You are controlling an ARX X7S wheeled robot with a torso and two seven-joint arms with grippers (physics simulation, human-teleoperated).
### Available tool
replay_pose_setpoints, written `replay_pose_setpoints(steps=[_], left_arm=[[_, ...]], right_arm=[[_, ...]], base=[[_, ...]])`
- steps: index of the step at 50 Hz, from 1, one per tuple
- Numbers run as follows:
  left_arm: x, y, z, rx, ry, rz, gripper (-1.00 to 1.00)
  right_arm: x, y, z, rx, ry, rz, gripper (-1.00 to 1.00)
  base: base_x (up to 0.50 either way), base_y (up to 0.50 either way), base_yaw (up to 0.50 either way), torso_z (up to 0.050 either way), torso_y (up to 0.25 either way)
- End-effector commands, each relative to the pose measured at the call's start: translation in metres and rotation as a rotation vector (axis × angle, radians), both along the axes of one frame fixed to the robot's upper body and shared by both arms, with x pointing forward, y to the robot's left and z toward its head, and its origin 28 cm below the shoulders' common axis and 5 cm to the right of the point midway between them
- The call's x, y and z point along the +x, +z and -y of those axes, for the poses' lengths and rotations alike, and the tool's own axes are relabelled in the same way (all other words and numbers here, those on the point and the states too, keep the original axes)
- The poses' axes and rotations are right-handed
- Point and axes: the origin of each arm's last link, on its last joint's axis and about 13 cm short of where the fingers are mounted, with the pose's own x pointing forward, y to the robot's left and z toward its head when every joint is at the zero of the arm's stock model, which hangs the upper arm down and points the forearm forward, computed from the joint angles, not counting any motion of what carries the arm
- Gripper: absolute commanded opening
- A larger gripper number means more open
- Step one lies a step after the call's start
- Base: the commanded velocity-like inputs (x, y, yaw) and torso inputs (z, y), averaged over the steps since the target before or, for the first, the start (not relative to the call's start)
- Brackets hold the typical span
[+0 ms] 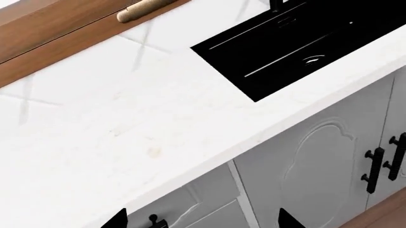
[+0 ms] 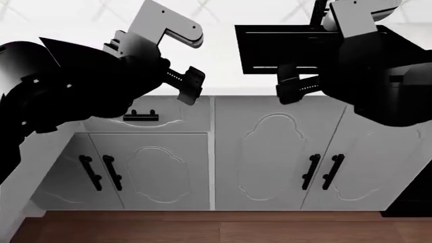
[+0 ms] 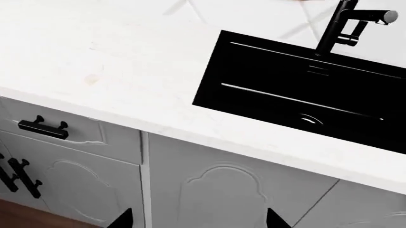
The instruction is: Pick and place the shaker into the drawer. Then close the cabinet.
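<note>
The shaker is out of view in every frame. The drawer [image 2: 145,119] is pushed shut under the white top, and its short black bar handle [image 2: 140,117] shows. It also appears in the right wrist view as the drawer [image 3: 82,130] and in the left wrist view as the drawer [image 1: 190,209]. The pale grey cabinet [image 2: 270,152] has all its doors shut. My left gripper [image 2: 189,83] hangs open and empty above the drawer's right end; the left gripper [image 1: 203,221] shows only its two tips, far apart. My right gripper [image 2: 294,88] is open and empty in front of the sink, and the right gripper [image 3: 199,219] has nothing between its tips.
A black sink [image 2: 290,48] is set into the marble-look countertop [image 2: 223,76], with a black faucet [image 3: 345,26] behind it. A brown wooden wall cabinet [image 1: 51,28] with a brass handle [image 1: 142,9] lies beyond the counter. Wooden floor [image 2: 216,228] runs along the cabinet's foot.
</note>
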Motion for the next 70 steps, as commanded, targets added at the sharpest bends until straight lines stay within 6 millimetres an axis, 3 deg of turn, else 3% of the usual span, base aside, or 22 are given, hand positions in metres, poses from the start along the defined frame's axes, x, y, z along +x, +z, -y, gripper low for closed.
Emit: replay_pose_setpoints(steps=[1, 28, 70], left_arm=[[-0.002, -0.002, -0.002, -0.006, 0.000, 0.000, 1.00], [-0.012, -0.001, 0.001, -0.002, -0.008, 0.003, 1.00], [-0.015, -0.003, 0.001, -0.013, -0.017, 0.002, 1.00]], right_arm=[[-0.002, -0.002, -0.002, -0.004, 0.004, -0.003, 1.00], [-0.014, 0.001, 0.001, 0.001, 0.013, 0.004, 1.00], [-0.015, -0.004, -0.002, -0.008, 0.018, -0.003, 1.00]], base=[[0.00, -0.50, 0.00, 0.000, 0.000], [0.00, -0.50, 0.00, 0.000, 0.000], [0.00, -0.50, 0.00, 0.000, 0.000]])
